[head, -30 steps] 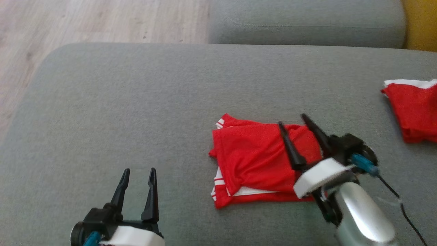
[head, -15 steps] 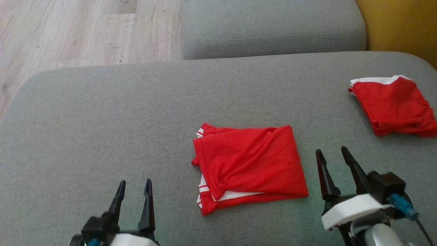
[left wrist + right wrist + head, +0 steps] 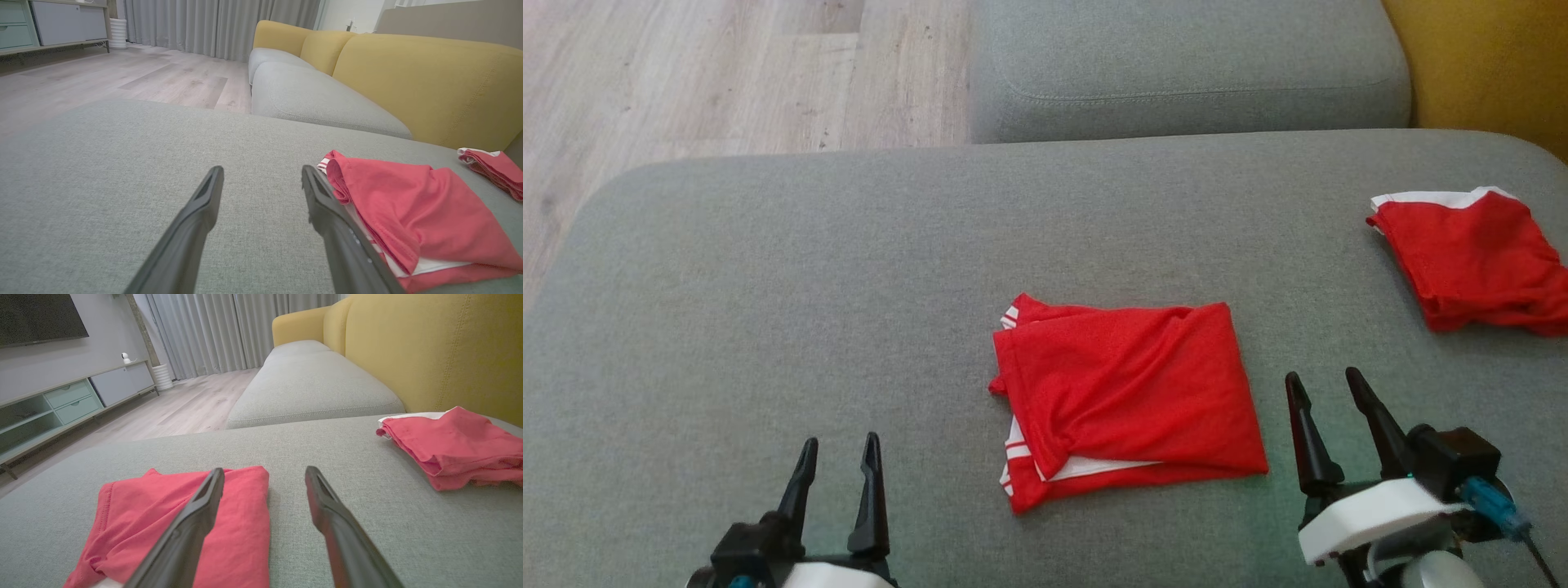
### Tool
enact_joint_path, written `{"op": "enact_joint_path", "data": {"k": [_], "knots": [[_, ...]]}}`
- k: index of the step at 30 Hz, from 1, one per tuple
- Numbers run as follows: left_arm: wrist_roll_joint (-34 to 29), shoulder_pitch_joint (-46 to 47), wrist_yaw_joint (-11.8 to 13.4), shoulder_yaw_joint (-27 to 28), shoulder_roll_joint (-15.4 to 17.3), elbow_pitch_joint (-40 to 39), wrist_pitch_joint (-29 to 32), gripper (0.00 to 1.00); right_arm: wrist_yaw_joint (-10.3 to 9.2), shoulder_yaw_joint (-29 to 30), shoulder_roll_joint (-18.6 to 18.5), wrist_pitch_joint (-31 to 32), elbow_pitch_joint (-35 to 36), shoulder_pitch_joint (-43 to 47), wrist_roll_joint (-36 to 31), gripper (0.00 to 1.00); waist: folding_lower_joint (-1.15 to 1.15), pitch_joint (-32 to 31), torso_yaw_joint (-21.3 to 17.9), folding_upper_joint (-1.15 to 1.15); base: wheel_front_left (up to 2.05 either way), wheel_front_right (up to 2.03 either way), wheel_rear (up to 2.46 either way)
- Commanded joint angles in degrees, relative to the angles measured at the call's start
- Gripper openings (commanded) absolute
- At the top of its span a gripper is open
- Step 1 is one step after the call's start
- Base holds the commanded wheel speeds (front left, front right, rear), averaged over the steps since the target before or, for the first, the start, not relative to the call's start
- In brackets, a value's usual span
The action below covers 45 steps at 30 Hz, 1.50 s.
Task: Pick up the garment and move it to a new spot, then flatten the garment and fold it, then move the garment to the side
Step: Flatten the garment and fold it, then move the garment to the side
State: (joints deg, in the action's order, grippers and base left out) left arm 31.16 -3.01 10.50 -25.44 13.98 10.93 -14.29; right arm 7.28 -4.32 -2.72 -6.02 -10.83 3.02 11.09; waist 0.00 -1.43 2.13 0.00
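Two tools, the left tool (image 3: 840, 438) and right tool (image 3: 1321, 374), stood wide open and empty either side of the garment (image 3: 1127, 392); folding looked finished, only moving it aside left.

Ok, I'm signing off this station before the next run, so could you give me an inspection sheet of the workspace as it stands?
Surface: grey sofa cushion, flat.
Job's things: red garment folded, mid-cushion, white trim at its left edge, not held.
Clutter: second red garment, folded, at the cushion's right, apart from the first.
Grippers: left gripper open, empty, left of the garment; right gripper open, empty, right of it.
Cables: black cable with blue plug at the right wrist.
Surroundings: wood floor, yellow backrest, curtains, low cabinet.
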Motion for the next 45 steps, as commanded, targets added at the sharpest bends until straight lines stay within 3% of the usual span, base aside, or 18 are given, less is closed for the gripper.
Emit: {"op": "enact_joint_path", "data": {"k": [1, 7, 12, 21, 29, 31, 33, 34, 42, 45], "knots": [[-0.77, 1.42, -0.23, 2.66, 0.14, -1.61, -0.70, 1.00, 0.21, -1.00, -0.16, -0.09, 1.85, -1.65, 0.29, 1.00, 0.00, 0.02, 0.08, 0.00, 0.00, 0.00, 0.00], [-1.51, 1.69, -0.68, 2.64, -0.21, -1.65, -0.70, 1.00, 0.21, 0.26, -0.16, 0.58, 1.19, -2.83, 0.32, 1.00, 0.00, 0.52, 1.31, 0.00, 0.00, 0.00, 0.00], [-1.96, 2.06, -0.93, 2.55, -0.48, -1.70, -0.71, 1.00, 0.21, 2.38, -0.16, 5.37, -0.22, -6.53, -1.21, 1.00, 0.00, 1.71, 3.43, 0.00, 0.00, 0.00, 0.00], [-2.84, 4.01, -2.08, 2.77, -2.46, -0.85, -0.71, 1.00, 0.21, 6.17, -0.16, 17.72, -9.73, -14.24, -2.76, 1.00, 0.00, 6.20, 9.95, 0.00, 0.00, 0.00, 0.00], [-4.19, 4.13, -3.65, 4.24, -4.44, 0.42, -0.71, 1.00, 0.21, 7.68, -0.16, 22.92, -17.18, -15.52, -2.95, 1.00, 0.00, 7.38, 13.40, 0.00, 0.00, 0.00, 0.00], [-4.62, 3.95, -3.93, 4.67, -4.82, 0.50, -0.71, 1.00, 0.21, 7.31, -0.16, 23.25, -17.88, -15.70, -2.38, 0.47, 0.00, 7.42, 13.49, 0.00, 0.00, 0.00, 0.00], [-5.04, 3.81, -4.16, 5.18, -5.10, 0.42, -0.71, 1.00, 0.21, 6.72, -0.16, 22.85, -17.99, -16.06, -1.61, 0.05, 0.00, 7.51, 13.01, 0.00, 0.00, 0.00, 0.00], [-5.29, 3.78, -4.35, 5.34, -5.21, 0.35, -0.71, 1.00, 0.21, 6.40, -0.16, 22.50, -17.90, -16.35, -1.40, 0.00, 0.00, 7.58, 12.60, 0.00, 0.00, 0.00, 0.00], [-7.04, 3.93, -5.41, 6.41, -5.48, -0.99, -0.71, 1.00, 0.21, 6.09, -0.25, 17.36, -15.01, -20.23, -1.87, 0.00, 0.00, 9.26, 5.73, 0.00, 0.00, 0.00, 0.00], [-7.75, 4.62, -5.73, 6.62, -5.40, -1.50, -0.71, 1.00, 0.21, 6.49, -0.76, 16.09, -13.18, -21.58, -2.15, 0.00, 0.00, 10.68, 1.38, 0.00, 0.00, 0.00, 0.00]]}}
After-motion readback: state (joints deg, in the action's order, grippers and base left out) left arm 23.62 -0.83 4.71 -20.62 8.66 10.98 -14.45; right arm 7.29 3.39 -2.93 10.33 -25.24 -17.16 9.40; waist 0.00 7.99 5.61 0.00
